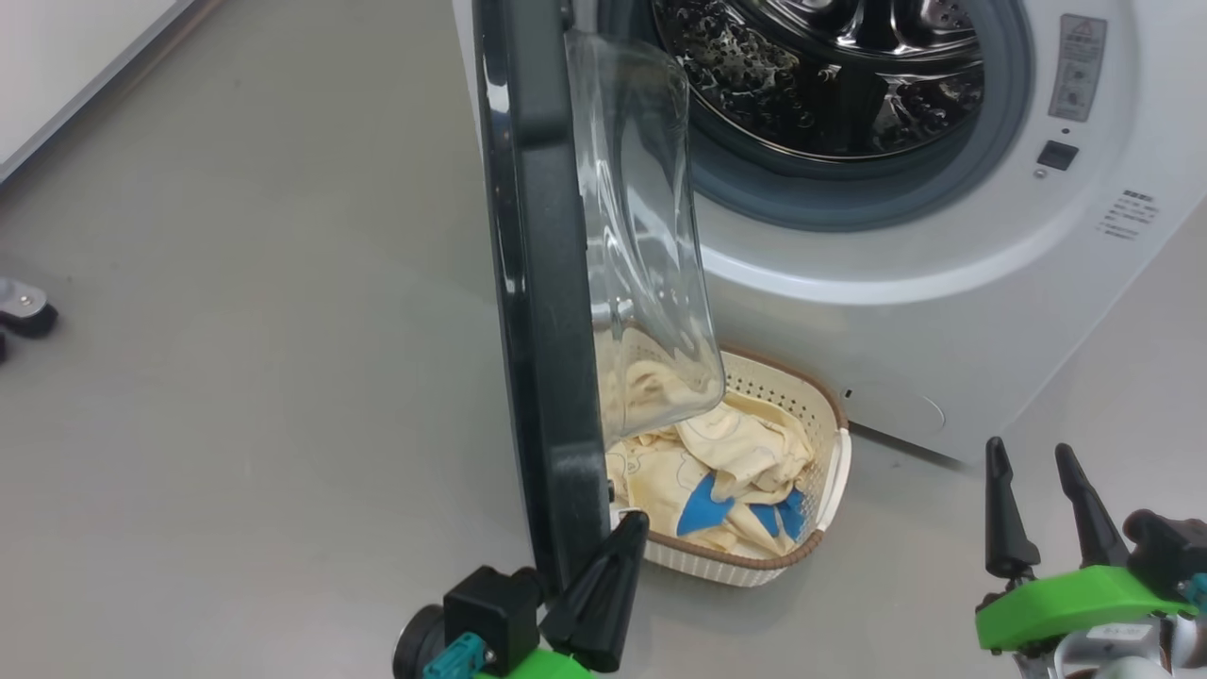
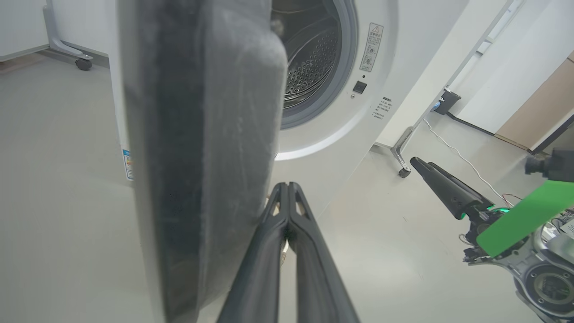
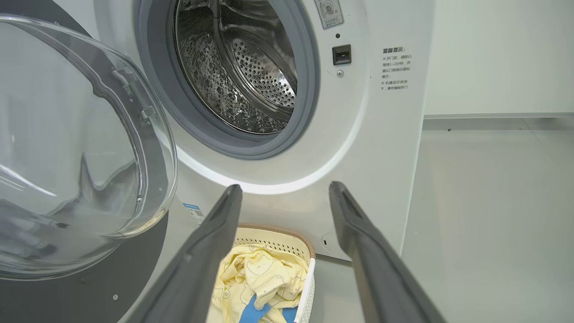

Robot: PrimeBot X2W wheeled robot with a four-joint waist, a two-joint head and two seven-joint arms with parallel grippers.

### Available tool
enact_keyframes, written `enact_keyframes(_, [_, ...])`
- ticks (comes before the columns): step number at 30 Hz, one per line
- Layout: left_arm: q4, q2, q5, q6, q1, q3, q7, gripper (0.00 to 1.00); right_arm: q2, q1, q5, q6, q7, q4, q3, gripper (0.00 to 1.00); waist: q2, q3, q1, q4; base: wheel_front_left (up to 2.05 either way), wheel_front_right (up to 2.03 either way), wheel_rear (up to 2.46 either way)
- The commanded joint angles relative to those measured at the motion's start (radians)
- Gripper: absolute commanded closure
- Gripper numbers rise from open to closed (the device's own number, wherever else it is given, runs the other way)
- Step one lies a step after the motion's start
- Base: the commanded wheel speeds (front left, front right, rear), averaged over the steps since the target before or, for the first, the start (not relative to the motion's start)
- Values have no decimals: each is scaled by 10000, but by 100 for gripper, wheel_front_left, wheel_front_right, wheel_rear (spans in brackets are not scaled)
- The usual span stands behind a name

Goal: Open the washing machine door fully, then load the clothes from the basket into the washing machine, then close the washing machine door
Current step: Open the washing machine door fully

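The big white front-loading washing machine [image 1: 943, 311] stands with its shiny perforated steel drum [image 1: 820, 75] exposed and empty. Its large round door with the glossy black rim and domed clear glass [image 1: 533, 283] is swung out about square to the machine's front, so I judge the opening step part done: there is more swing left before it is fully open. The small cream perforated basket with the brown woven-look rim [image 1: 792, 385] sits on the floor just in front of the machine, below the opening and partly behind the door's glass. The soft pale yellow clothes with blue patches [image 1: 745, 443] lie inside it, so loading and closing both remain.

The left gripper [image 1: 630, 530] reaches up at the door's lower edge, on its inner side. Its two dark fingers are pressed together around nothing, close against the rim, apparently to push it. The right gripper [image 1: 1030, 453] hovers low, well apart from the basket, fingers spread wide and empty, pointing toward the machine.
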Motion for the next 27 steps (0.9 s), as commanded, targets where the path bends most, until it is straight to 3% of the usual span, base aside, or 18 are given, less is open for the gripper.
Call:
enact_keyframes(1, [-353, 96, 131, 131, -534, 525, -29, 100, -120, -443, 42, 39, -93, -290, 217, 0, 0, 6, 0, 70, 0, 0, 0])
enact_keyframes(17, [-392, 420, 104, 504, -556, 994, -100, 100, -120, -444, -65, 39, -93, -312, 181, 0, 0, 45, 0, 725, 0, 0, 0])
enact_keyframes(27, [-92, 743, 8, 829, -748, 1763, -337, 100, -120, -500, -194, 39, -93, -314, 201, 0, 0, 141, 0, 671, 0, 0, 0])
